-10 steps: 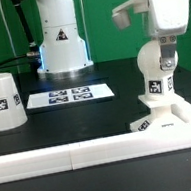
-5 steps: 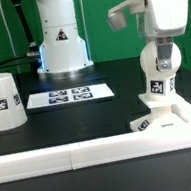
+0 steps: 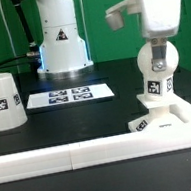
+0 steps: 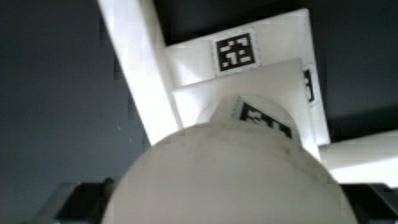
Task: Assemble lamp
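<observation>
While my gripper point(image 3: 157, 52) hangs directly over the ball head of the white plastic bulb point(image 3: 159, 74), I cannot tell whether it is clamped on that head or merely set close around it (in the wrist view the rounded head fills most of the picture). That bulb stands upright on the flat square white base point(image 3: 181, 119) at the exterior view's right, just behind the long white rail point(image 3: 64, 160). Well apart, at the exterior view's left, the white truncated-cone shade point(image 3: 1, 102) sits narrow end up on the black desk point(image 3: 116, 105). Between them, farther back, lies the marker board point(image 3: 71, 94).
</observation>
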Motion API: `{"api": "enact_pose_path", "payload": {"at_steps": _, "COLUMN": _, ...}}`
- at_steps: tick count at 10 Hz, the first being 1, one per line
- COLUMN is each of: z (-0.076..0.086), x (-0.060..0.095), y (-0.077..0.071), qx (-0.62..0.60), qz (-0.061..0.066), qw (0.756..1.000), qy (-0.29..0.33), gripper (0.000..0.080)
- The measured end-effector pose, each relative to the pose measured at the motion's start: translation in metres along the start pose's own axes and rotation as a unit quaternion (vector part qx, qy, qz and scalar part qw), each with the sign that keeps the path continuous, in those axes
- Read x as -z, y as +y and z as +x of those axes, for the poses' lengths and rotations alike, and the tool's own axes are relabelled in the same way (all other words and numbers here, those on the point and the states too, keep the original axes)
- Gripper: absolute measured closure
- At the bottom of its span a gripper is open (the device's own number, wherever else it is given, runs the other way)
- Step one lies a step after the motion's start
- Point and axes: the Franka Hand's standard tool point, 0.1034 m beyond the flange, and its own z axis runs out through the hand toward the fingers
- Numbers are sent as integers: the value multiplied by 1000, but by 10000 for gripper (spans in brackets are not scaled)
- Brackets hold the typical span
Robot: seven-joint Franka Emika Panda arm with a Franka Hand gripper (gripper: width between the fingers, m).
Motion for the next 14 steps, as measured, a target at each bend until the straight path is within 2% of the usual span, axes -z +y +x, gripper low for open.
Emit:
{"api": "enact_pose_path", "payload": {"at_steps": 4, "z": 3, "x": -1, "y": 0, "qx": -193, "qz": -23, "qw": 981, "qy": 28, "gripper": 223}}
{"api": "enact_pose_path", "payload": {"at_steps": 8, "z": 4, "x": 0, "y": 2, "qx": -329, "qz": -20, "qw": 943, "qy": 35, "gripper": 222}}
{"api": "enact_pose_path", "payload": {"at_steps": 9, "z": 4, "x": 1, "y": 2, "qx": -373, "qz": -21, "qw": 927, "qy": 39, "gripper": 222}}
{"api": "enact_pose_path", "payload": {"at_steps": 11, "z": 0, "x": 1, "y": 2, "qx": -505, "qz": -20, "qw": 861, "qy": 57, "gripper": 222}}
{"api": "enact_pose_path", "payload": {"at_steps": 12, "z": 1, "x": 0, "y": 0, "qx": -529, "qz": -20, "qw": 846, "qy": 63, "gripper": 222}}
{"api": "enact_pose_path", "payload": {"at_steps": 14, "z": 0, "x": -2, "y": -2, "qx": -587, "qz": -10, "qw": 807, "qy": 65, "gripper": 222}}
